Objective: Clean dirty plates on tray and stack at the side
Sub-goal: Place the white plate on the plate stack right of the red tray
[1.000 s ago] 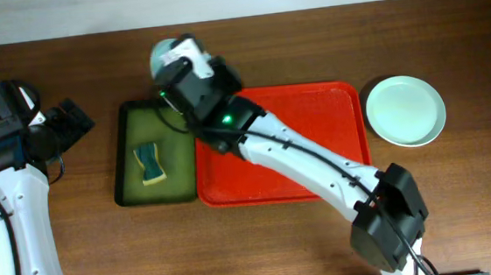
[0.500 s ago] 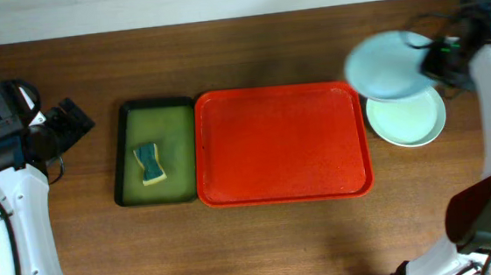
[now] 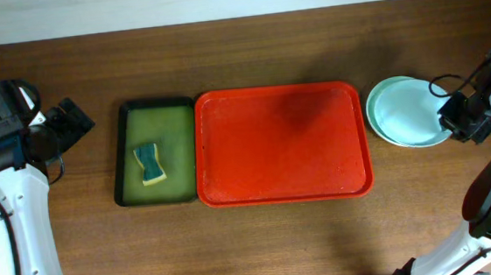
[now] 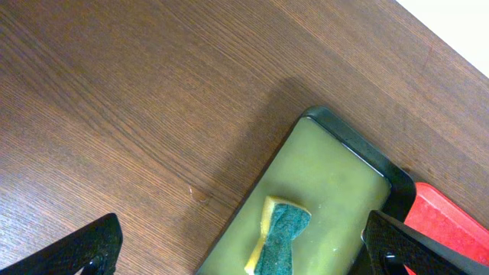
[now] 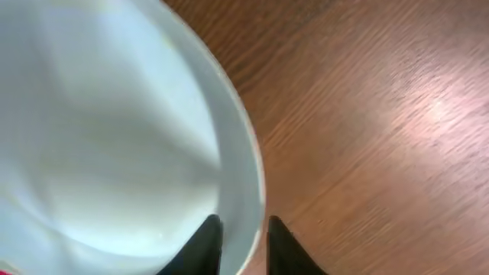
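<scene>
Pale blue round shallow plate (image 3: 410,111): stacked on pale mint-green round plate (image 3: 372,108), just right of large flat red plastic tray (image 3: 281,143).
Right gripper (image 5: 242,225): fingers astride the blue rim; cannot tell whether clamped.
Left gripper (image 4: 241,229): jaws wide apart, holding nothing.

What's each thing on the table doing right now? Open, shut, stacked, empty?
pale blue plate, lying on the mint-green plate, shifted slightly right.
mint-green plate, flat on the table beside the tray, underneath.
tray, flat, nothing on it.
green basin, holds the sponge.
sponge, lying in the green basin.
left gripper, open, holding nothing.
right gripper, fingertips either side of the pale blue plate's rim; grip unclear.
</scene>
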Robot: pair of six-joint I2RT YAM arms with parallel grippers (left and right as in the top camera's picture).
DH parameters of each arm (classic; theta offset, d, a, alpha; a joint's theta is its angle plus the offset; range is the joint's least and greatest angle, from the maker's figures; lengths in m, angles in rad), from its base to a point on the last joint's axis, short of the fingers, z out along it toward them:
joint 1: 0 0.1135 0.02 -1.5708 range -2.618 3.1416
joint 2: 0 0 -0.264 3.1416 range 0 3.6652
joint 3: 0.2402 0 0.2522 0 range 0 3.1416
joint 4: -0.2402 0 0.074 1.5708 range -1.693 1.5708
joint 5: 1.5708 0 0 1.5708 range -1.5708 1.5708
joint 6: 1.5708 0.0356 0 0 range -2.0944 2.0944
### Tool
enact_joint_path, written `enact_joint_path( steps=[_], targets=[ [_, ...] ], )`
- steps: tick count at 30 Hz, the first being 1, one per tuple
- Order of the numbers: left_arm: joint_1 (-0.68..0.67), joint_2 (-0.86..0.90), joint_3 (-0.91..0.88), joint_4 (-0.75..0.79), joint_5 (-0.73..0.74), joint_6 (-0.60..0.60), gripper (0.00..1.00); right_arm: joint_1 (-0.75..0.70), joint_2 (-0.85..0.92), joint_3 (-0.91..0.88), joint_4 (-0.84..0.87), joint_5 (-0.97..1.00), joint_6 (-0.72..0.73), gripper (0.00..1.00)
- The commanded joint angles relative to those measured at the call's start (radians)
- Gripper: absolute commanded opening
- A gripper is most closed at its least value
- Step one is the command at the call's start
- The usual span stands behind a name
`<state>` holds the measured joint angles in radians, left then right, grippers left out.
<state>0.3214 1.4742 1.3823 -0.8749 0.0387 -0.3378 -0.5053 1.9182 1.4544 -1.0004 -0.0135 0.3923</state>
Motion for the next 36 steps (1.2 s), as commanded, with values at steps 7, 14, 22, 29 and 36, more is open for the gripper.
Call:
enact_joint_path(
  steps=[7, 14, 22, 29, 36],
  targets=[
    [0.004, 0.002, 0.004, 0.001, 0.007, -0.01, 0.99, 0.242, -0.003, -0.007, -0.061, 0.029, -0.232, 0.98],
    [0.004, 0.002, 0.004, 0.001, 0.007, -0.01, 0.99, 0.577, -0.005, 0.399, -0.341, 0.142, -0.337, 0.99],
    [0.004, 0.002, 0.004, 0.001, 0.006, -0.01, 0.99, 0.662, -0.004, 0.477, -0.38, 0.134, -0.336, 0.99],
    [0.004, 0.002, 0.004, 0.001, 0.007, -0.01, 0.99, 0.662, -0.004, 0.477, -0.38, 0.134, -0.336, 0.99],
    [0.004, 0.002, 0.004, 0.001, 0.007, -0.01, 0.99, 0.655, -0.027, 0.475, -0.38, 0.131, -0.336, 0.99]
  ],
)
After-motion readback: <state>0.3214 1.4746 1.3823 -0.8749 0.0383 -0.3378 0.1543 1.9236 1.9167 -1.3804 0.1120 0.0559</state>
